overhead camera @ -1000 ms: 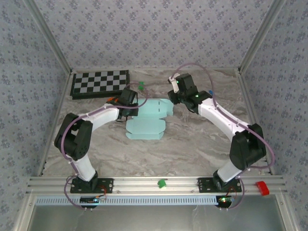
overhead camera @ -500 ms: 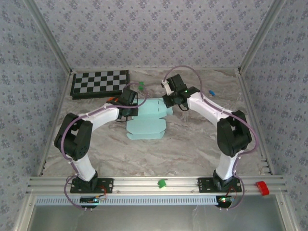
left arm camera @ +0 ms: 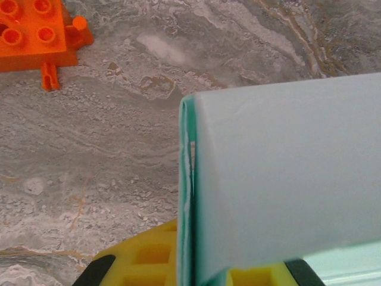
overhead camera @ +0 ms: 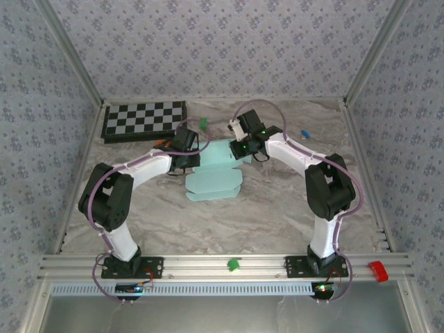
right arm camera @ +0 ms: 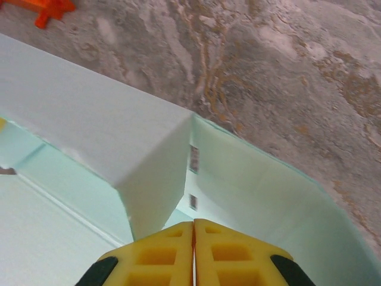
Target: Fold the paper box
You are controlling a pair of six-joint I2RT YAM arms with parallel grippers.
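The paper box point(overhead camera: 214, 182) is pale light-blue card, partly folded, lying mid-table. My left gripper point(overhead camera: 189, 158) sits at its left edge. In the left wrist view a raised wall of the box point(left arm camera: 286, 179) stands up between the yellow fingers point(left arm camera: 143, 259), and the left gripper point(left arm camera: 196, 268) is shut on that wall. My right gripper point(overhead camera: 243, 147) is at the box's far right corner. In the right wrist view its yellow fingers point(right arm camera: 161, 256) are pressed together with nothing between them, and the right gripper point(right arm camera: 194, 229) points into an inner corner where two upright walls point(right arm camera: 89, 125) meet.
A black-and-white checkerboard point(overhead camera: 144, 121) lies at the back left. A green brick point(overhead camera: 203, 124) sits behind the box and an orange brick point(left arm camera: 36, 33) lies beside the left gripper. A small blue piece point(overhead camera: 304, 133) lies at the back right. The front rail holds a green brick point(overhead camera: 234, 264) and a red piece point(overhead camera: 377, 270).
The right arm has swung left to the box's far right corner and its gripper has shut. The box has shifted slightly. The left arm has held still.
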